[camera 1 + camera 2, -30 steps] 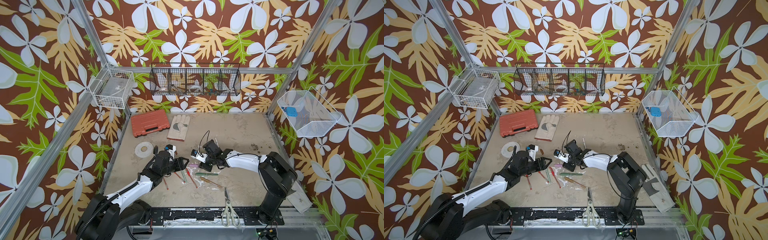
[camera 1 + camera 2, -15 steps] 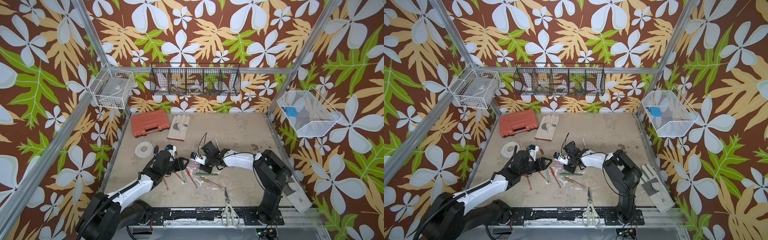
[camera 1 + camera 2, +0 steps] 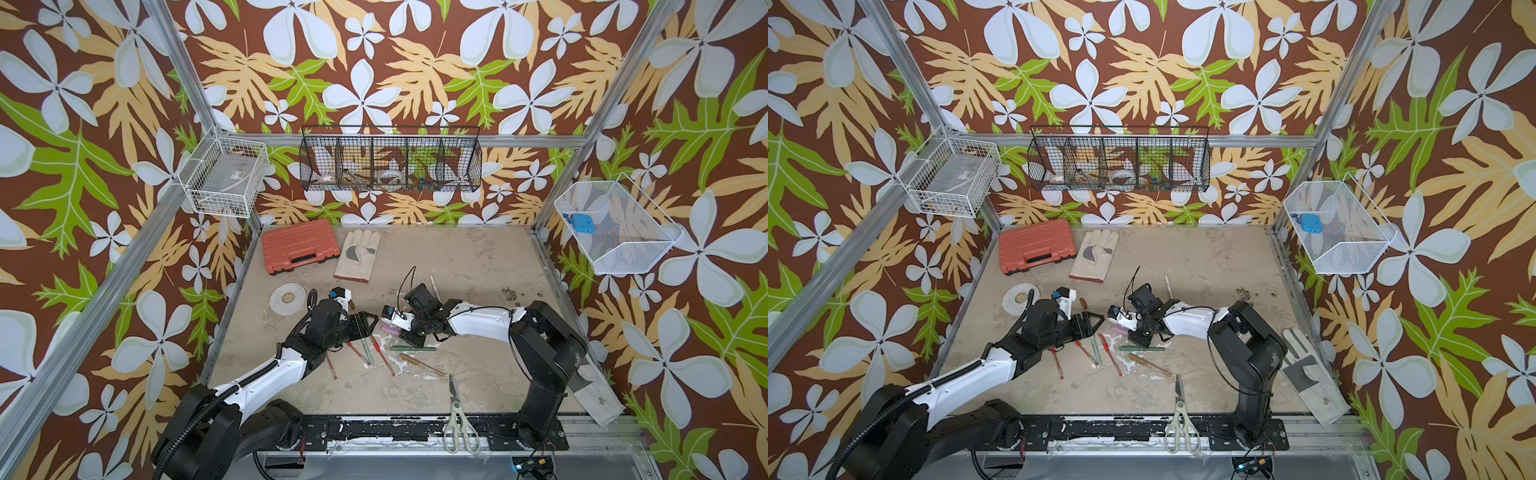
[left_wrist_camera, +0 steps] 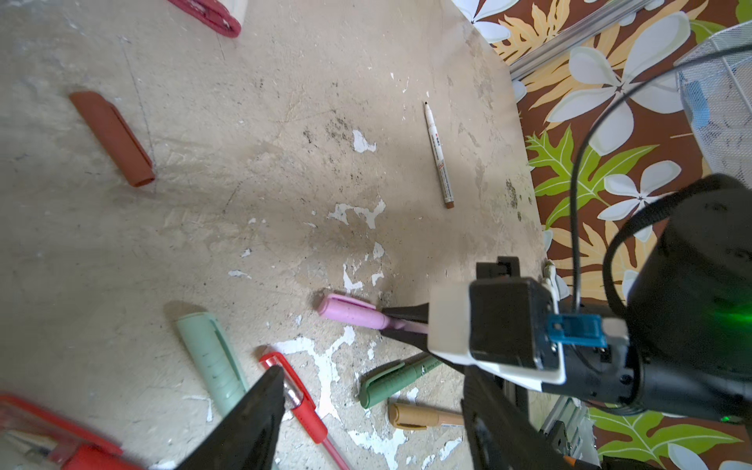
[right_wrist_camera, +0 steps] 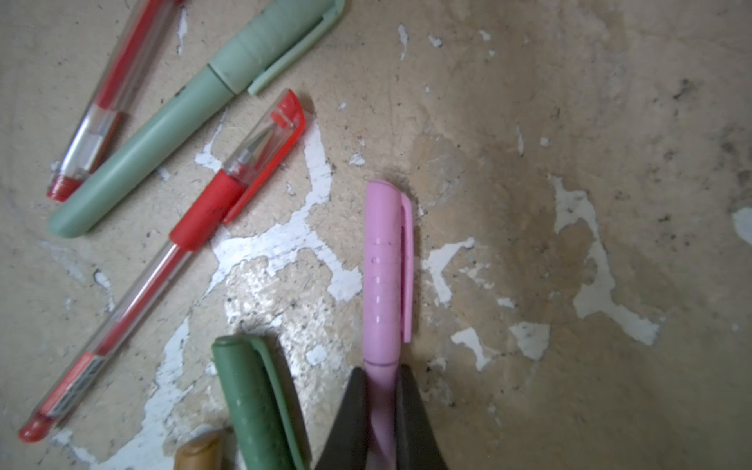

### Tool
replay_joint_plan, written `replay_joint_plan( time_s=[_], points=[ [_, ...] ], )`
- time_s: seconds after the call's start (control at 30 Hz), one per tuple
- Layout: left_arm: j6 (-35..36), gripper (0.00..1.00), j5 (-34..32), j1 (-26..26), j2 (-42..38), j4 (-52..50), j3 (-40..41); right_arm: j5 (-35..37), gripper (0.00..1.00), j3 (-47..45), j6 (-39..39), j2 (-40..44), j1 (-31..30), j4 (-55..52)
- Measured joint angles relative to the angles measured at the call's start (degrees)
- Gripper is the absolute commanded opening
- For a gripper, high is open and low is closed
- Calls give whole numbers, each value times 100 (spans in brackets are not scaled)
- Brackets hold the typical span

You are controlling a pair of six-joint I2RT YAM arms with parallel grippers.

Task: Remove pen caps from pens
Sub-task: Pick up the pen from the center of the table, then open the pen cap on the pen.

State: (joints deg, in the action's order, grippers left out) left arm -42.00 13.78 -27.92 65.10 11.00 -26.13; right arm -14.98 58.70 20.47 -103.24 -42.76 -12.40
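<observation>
Right, your right gripper (image 5: pixel 380 380) is pinched on the pink pen (image 4: pixel 358 314). Its jaws press on the barrel (image 5: pixel 381 407) just behind the cap (image 5: pixel 385 260), which is on. The pen looks to lie on the table (image 5: pixel 569 122), cap end pointing away from that gripper. The dark green pen (image 5: pixel 260 403) is just beside it and the red pen (image 5: pixel 211 203) a little further off. Your left gripper (image 3: pixel 372 325) is spread wide and holds nothing. It hangs low by the red pen and the pale green pen (image 5: pixel 183 122), near the pink cap but apart from it.

I'd judge the pink pen light and stiff. It is smooth round plastic, so it will likely twist or slide in a two-point pinch if you pull off-axis. The cap probably sits by friction and should let go with a short tug.

Take the cap with the left jaws across its middle. Grip the round body, not the thin clip, which looks the part most likely to bend. Pull straight along the pen. The right pinch sits close to the cap seam, which leaves the barrel little room to swing. Mind the dark green pen: a finger coming in on that side could nudge it.
</observation>
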Motion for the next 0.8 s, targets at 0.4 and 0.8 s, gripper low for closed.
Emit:
replay_joint_plan(
  time_s=[0.4, 0.8],
  points=[
    [-400, 72, 291, 39, 192, 1342, -164, -313, 9, -422, -813, 1886, 236, 634],
    [-564, 67, 1233, 72, 533, 3766, 160, -901, 9, -1340, -1762, 2608, 286, 1893]
  ],
)
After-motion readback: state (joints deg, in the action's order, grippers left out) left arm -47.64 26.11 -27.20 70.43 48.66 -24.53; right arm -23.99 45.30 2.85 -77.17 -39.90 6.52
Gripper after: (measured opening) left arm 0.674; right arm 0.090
